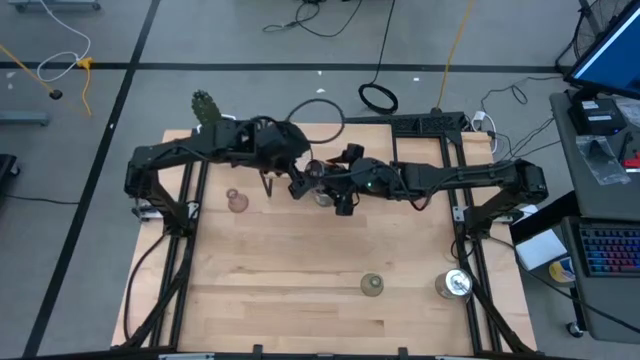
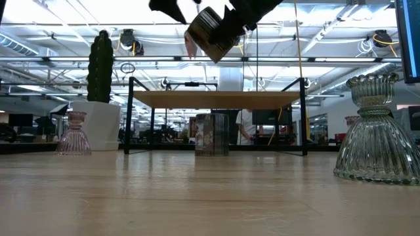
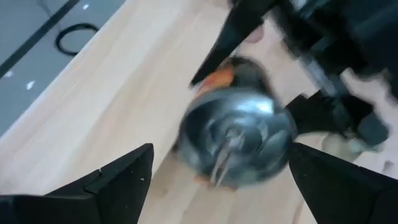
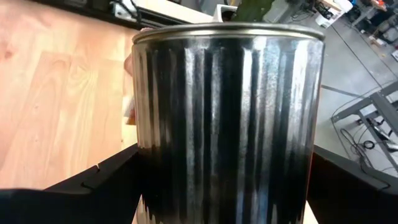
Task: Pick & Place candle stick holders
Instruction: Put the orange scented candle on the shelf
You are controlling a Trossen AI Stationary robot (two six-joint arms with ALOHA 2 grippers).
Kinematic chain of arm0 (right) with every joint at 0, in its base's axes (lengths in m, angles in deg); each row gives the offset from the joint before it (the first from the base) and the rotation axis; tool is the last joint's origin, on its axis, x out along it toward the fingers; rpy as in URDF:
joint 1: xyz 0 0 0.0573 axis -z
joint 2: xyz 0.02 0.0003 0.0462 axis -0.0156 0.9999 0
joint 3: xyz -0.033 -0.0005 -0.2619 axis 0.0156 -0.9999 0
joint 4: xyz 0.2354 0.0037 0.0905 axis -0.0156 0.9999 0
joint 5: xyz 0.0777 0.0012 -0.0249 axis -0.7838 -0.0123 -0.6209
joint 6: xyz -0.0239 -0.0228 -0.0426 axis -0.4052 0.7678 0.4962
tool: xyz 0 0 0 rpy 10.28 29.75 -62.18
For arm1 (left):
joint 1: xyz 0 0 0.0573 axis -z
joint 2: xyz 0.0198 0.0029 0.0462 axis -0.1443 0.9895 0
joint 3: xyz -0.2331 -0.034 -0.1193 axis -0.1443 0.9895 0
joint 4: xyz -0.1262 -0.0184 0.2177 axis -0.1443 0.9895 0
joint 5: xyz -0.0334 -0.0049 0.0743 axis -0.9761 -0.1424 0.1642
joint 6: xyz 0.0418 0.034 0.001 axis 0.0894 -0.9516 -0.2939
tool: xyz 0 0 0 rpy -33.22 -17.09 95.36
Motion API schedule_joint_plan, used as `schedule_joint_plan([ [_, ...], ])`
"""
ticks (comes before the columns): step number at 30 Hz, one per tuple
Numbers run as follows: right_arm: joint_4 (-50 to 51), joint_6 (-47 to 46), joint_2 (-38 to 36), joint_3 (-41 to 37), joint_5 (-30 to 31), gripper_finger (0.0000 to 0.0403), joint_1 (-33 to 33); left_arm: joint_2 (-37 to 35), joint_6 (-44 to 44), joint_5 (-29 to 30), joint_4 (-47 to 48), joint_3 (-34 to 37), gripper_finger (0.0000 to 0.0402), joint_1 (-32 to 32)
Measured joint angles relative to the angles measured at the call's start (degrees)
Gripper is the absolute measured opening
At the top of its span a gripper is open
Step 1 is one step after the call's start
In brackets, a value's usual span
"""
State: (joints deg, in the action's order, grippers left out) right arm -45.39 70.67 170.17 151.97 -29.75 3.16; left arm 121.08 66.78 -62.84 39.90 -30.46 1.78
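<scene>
My right gripper [image 1: 333,190] is shut on a ribbed silvery candle stick holder [image 4: 227,118], held high over the middle of the table's far half [image 2: 210,34]. My left gripper [image 3: 219,149] is open just left of it, its fingers apart and facing the holder's round end [image 3: 236,137] without touching. A second silvery holder [image 2: 211,134] stands on its base on the table below. A pinkish glass holder [image 1: 238,201] stands at the left. An olive-green one [image 1: 372,286] and another silvery one [image 1: 455,285] stand near the front edge. My right gripper pinches the holder's ribbed side wall [image 4: 155,168] between its two fingers, one on either side of the cylinder. The fingers come from the table's right, slanting a little downward. The holder hangs lifted clear of the table, tilted [image 2: 203,39].
A cactus [image 1: 205,108] in a white pot [image 2: 98,124] stands at the far left corner. The arms' black frames [image 1: 455,160] run along both sides of the wooden table. A monitor and keyboard [image 1: 610,250] sit beyond the table's right edge.
</scene>
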Motion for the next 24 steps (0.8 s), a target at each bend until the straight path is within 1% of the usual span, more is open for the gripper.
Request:
schedule_joint_plan([
  [7,-3.1,-3.6,0.0,0.0,0.3,0.0352,1.6,-3.9,3.9,5.7,3.3,-0.1,0.0373,0.4],
  [9,-3.7,-4.8,0.0,0.0,0.6,0.0352,2.2,-4.8,5.2,8.1,5.7,0.1,0.0377,1.1],
  [11,-4.9,-5.8,0.0,0.0,2.3,0.0352,2.9,-5.1,6.4,11.0,5.0,0.2,0.0378,2.4],
  [14,-6.9,-7.3,0.0,0.0,5.0,0.0352,4.2,-5.7,8.7,14.9,8.8,0.6,0.0375,4.5],
  [17,-7.7,-8.8,-0.1,0.0,7.5,0.0352,5.9,-5.9,11.3,18.6,10.5,0.5,0.037,6.6],
  [24,-8.5,-10.9,-0.1,0.0,7.8,0.0352,10.1,-5.8,17.0,24.3,14.5,0.6,0.0372,10.9],
])
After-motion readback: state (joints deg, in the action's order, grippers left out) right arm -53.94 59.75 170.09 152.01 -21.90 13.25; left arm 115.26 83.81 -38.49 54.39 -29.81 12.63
